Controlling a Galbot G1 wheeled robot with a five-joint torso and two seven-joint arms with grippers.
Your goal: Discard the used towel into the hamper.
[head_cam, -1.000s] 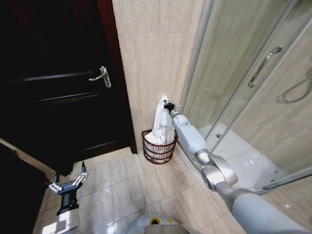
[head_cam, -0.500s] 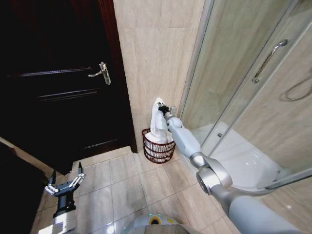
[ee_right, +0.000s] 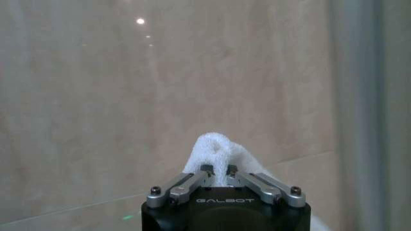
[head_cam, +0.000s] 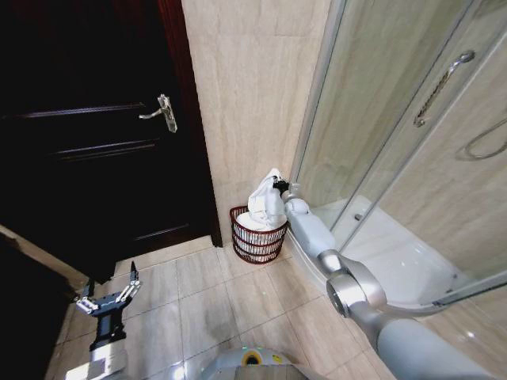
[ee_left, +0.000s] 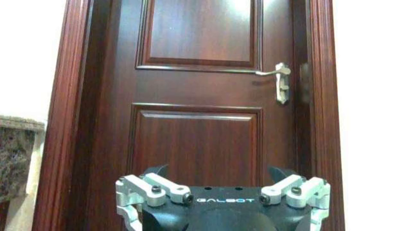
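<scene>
Tiled bathroom corner: our right gripper, clamped on the towel, hangs over the hamper; released off-centre, cloth could drape outside.

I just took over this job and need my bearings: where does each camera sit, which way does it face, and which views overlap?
Head view: high on the robot, looking forward and down at the basket in the corner; both arms show, right pincer holding the towel over the basket, left pincer open, low over the floor.
Left wrist view: faces the dark door; left pincer in front.
Right wrist view: faces the tiled wall; right pincer pinches the towel.
Shared: head and left wrist show the door handle; head and right wrist show the towel.
</scene>
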